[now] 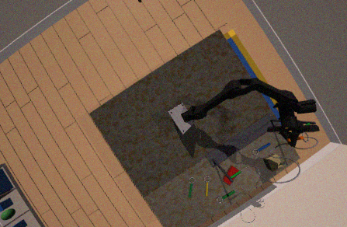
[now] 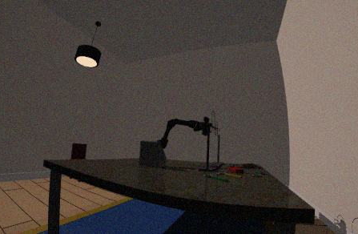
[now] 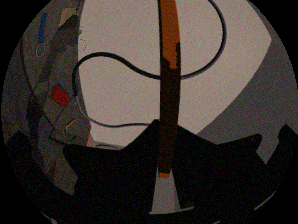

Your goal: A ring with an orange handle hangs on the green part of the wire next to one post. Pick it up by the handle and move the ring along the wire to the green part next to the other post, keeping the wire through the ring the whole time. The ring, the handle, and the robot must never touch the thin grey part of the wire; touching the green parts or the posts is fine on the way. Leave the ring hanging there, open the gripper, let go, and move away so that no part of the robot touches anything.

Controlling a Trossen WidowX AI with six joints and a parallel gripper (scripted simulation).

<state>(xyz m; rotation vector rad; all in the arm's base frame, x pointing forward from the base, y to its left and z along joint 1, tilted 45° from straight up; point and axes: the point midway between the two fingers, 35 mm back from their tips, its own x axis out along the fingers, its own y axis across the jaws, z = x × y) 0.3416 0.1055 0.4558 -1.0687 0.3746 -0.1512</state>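
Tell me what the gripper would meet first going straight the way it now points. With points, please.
Beyond the long orange handle (image 1: pixel 301 137) (image 3: pixel 170 45) in the gripper (image 1: pixel 293 137) (image 2: pixel 212 127) (image 3: pixel 161 123), it would probably meet the dark curved wire (image 1: pixel 300 169) (image 2: pixel 213 112) (image 3: pixel 101 53) first, with the pale wall (image 1: pixel 303 190) (image 2: pixel 324 80) (image 3: pixel 120 30) behind; how far off is unclear.

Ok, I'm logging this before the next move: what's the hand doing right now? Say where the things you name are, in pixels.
Hand (image 1: pixel 299 137) (image 3: pixel 161 123): closed on the orange handle (image 1: pixel 301 137) (image 3: pixel 170 45).

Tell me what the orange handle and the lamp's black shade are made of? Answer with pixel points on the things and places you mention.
The long orange handle (image 3: pixel 170 47) looks like smooth plastic or painted wood: one even colour, no grain. The round black lampshade (image 2: pixel 88 52) could be matt fabric or metal; it shows no shine.
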